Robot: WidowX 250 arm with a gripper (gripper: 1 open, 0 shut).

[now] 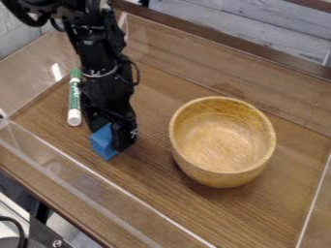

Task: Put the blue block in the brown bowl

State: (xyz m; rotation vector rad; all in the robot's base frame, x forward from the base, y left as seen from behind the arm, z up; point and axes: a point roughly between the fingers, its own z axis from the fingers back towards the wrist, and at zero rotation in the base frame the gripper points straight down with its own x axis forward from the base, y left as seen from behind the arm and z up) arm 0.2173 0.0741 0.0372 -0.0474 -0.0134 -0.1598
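Straddling the blue block [104,141] with wide-open tool [112,136], no readable writing, brown bowl [224,139] apart.

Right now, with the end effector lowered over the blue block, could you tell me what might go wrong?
1. The open end effector sits low around the blue block; whether the block is centred between the fingers is hard to tell, so closing may nudge or tip it.
2. The marker pen lies close beside the arm, and a sideways correction could knock it.
3. The brown bowl has a thick raised rim; a low carry could clip it.
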